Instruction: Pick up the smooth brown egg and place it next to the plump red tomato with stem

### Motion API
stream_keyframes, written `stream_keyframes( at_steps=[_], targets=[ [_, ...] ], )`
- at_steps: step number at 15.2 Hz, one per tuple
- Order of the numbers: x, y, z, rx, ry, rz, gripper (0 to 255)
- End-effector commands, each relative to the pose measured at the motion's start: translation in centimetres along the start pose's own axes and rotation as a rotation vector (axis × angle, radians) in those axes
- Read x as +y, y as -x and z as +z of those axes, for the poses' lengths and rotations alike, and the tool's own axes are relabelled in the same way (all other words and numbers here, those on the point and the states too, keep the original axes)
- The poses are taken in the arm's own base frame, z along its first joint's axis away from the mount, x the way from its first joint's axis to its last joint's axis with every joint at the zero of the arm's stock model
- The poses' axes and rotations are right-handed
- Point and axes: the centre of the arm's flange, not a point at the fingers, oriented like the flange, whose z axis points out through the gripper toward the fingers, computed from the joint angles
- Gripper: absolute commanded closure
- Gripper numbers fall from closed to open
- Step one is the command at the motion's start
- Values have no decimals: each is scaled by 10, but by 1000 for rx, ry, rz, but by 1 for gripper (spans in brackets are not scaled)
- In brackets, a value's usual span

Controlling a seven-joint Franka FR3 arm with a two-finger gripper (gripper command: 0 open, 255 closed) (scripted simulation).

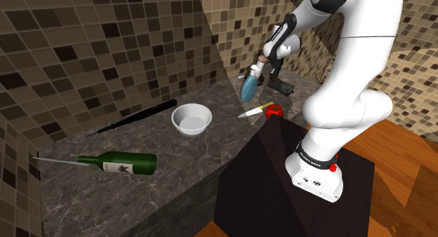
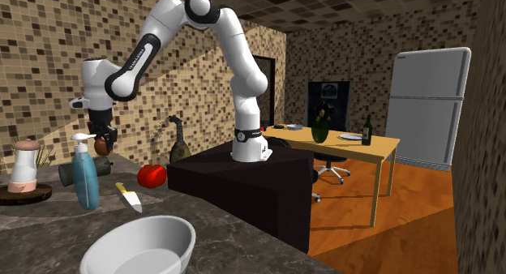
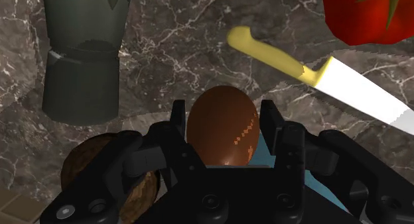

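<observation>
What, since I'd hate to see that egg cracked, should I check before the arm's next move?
1. Grip: the egg is clasped between both fingers of the gripper: ok.
2. Egg lifted off the counter: ok, judging by the second exterior view.
3. Tomato in sight beyond the gripper: ok.
4. Free spot beside the tomato: not ok on the side where the knife lies close; the other sides, cannot tell.
5. Clearance from the blue pump bottle, which stands close to the gripper: cannot tell.
</observation>
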Motion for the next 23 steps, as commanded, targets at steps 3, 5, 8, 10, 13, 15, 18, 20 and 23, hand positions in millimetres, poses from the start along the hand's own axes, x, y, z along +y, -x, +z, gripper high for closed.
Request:
stream_keyframes(
  at_steps=[3,5,8,10,13,15,18,20,23],
  targets=[
    [-3,-1,20,0,0,0,255],
    [-5,-2,30,0,0,0,255],
    [-8,-4,46,0,0,0,255],
    [-10,-5,56,0,0,0,255],
    [-12,-6,72,0,0,0,255],
    [-14,-7,82,0,0,0,255],
    [-17,-9,97,0,0,0,255],
    [-19,-10,108,0,0,0,255],
    [-22,-11,123,0,0,0,255]
  ],
)
